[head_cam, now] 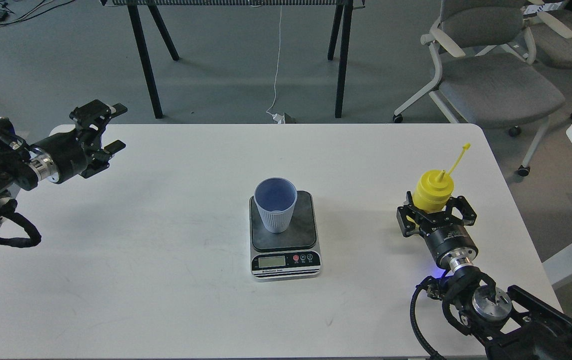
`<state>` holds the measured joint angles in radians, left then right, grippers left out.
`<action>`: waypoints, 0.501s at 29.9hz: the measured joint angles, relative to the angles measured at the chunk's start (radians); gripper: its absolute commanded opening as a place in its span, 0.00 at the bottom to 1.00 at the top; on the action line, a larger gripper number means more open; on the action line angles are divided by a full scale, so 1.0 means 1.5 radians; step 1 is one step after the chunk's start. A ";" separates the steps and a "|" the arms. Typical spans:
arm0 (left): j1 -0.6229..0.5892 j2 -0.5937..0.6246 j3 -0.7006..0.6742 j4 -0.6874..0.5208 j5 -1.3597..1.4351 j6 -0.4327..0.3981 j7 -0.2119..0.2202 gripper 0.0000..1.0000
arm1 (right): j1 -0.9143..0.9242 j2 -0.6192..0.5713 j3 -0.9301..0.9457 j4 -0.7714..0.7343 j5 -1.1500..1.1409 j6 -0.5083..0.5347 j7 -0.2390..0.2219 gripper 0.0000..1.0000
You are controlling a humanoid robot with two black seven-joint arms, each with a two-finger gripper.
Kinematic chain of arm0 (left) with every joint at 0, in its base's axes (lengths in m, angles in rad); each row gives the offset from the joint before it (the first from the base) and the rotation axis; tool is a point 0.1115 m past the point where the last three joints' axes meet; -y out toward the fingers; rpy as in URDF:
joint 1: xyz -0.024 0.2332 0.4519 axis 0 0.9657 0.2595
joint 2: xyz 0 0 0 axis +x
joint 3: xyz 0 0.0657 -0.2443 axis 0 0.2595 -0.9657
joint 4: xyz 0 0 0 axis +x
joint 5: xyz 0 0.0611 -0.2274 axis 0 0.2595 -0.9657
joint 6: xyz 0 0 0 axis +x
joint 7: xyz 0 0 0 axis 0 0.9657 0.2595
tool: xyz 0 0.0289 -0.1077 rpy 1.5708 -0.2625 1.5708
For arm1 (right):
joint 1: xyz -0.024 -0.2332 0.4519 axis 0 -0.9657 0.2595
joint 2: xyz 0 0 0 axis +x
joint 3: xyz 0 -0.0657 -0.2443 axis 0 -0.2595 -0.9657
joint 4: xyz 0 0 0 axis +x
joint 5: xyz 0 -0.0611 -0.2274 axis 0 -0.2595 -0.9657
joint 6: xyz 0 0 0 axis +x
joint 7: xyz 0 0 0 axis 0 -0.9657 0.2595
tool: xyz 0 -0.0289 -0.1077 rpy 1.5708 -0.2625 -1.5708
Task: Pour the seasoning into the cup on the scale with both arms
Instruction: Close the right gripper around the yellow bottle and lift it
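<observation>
Cup (275, 204) on scale (284, 235), table (165, 250) centre; seasoning (433, 191) far right; chairs (491, 75) behind table.

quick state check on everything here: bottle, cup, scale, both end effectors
seasoning bottle: held upright above the table, cap off and dangling on its strap, nozzle exposed
cup: upright on the scale platform, looks empty
scale: flat on the table, cup on top, display too small to read
right end effector: fingers around the bottle's lower body
left end effector: open, empty, raised over the table's far left corner
</observation>
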<state>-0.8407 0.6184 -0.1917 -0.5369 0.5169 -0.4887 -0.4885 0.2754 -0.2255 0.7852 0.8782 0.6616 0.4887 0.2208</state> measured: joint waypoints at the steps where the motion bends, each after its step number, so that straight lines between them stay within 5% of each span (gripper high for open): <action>1: 0.000 0.000 0.000 0.000 0.000 0.000 0.000 0.98 | 0.000 0.000 0.000 0.001 -0.003 0.000 0.000 0.01; 8: 0.001 0.000 0.000 0.000 0.000 0.000 0.000 0.98 | 0.007 -0.024 0.012 0.035 -0.006 0.000 0.004 0.01; 15: 0.001 0.002 -0.001 0.000 -0.001 0.000 0.000 0.98 | 0.156 -0.231 0.045 0.085 -0.023 0.000 0.005 0.01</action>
<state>-0.8390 0.6210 -0.1935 -0.5369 0.5159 -0.4887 -0.4886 0.5098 -0.5724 0.8531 1.0052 0.6276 0.4886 0.2283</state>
